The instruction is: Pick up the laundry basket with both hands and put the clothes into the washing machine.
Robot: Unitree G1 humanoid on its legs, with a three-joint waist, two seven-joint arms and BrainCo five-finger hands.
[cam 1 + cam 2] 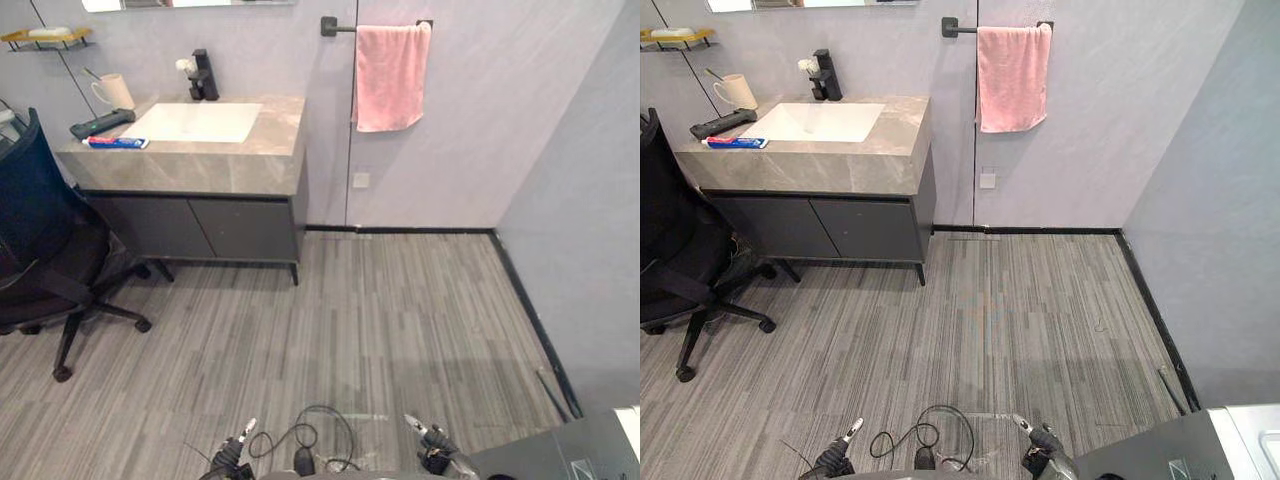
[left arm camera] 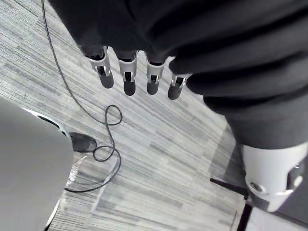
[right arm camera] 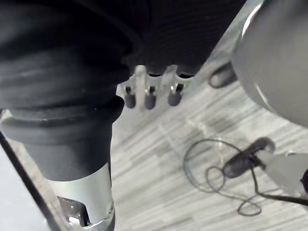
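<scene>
Left robot hand (image 2: 129,79) and right robot hand (image 3: 150,94) are hanging low, released, fingers straight; washing machine (image 1: 560,450) is sitting beside the right robot hand.

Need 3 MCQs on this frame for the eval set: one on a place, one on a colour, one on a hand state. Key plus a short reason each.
1. Where does the pink towel hang?
A. on a door hook
B. on the black wall bar to the right of the vanity
C. stuffed in a drawer

2. What colour is the office chair?
A. black
B. white
C. red

3. How is the left hand?
A. curled round a handle
B. pinching cloth
C. open, holding nothing

Key:
1 B, the towel drapes over the bar on the wall beside the vanity.
2 A, its back, seat and legs are all black.
3 C, its wrist view shows straight fingers gripping nothing.
</scene>
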